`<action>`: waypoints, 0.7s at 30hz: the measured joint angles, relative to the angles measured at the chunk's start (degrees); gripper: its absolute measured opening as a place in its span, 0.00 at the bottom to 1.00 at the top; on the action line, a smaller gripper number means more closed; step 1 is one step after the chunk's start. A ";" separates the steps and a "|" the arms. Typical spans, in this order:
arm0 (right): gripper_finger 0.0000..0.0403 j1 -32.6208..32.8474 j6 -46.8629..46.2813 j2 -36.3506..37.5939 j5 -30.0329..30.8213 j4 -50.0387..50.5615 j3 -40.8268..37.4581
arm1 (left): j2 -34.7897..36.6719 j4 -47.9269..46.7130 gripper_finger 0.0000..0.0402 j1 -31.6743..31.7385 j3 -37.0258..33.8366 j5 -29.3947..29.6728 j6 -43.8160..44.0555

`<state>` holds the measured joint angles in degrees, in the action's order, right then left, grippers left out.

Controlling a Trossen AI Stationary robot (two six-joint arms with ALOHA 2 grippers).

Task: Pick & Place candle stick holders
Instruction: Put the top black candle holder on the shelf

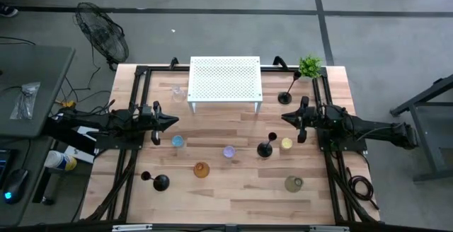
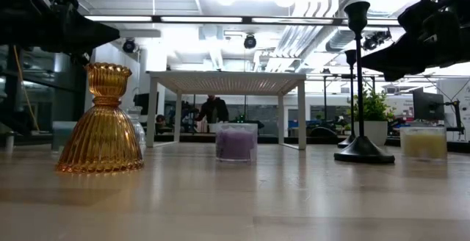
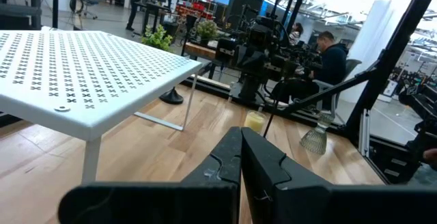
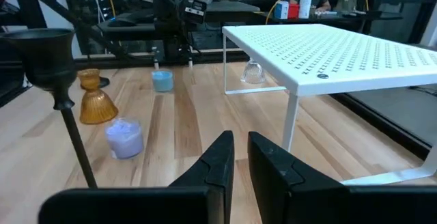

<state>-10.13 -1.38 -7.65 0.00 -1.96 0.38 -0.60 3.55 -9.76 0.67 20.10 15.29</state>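
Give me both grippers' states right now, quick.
Left gripper: shut, holding nothing, hovering at the left side of the wooden table.
Right gripper: shut, holding nothing, hovering at the right side near the white perforated metal shelf.

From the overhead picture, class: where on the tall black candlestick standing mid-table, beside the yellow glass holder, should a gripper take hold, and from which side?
Probably the thin stem of the black candlestick, below its small cup. It stands upright on a round base, so a level approach from the right gripper's side suits; the yellow glass holder sits close there, so come in above it.
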 joint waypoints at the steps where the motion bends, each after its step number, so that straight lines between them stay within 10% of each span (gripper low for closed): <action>1: 0.09 0.00 -1.48 0.00 -0.16 0.02 0.00 | 0.00 0.00 0.00 0.00 0.00 0.02 0.00; 12: 0.09 0.00 -10.70 0.00 0.06 -0.01 -0.01 | 0.00 -0.02 0.00 0.00 0.00 0.02 0.00; 21: 0.09 -0.05 -10.85 -2.08 11.50 -0.65 0.11 | 0.00 0.00 0.00 0.00 0.00 0.01 0.00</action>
<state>-10.18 -12.23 -9.74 11.50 -2.61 0.48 -0.60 3.55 -9.76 0.67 20.11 15.29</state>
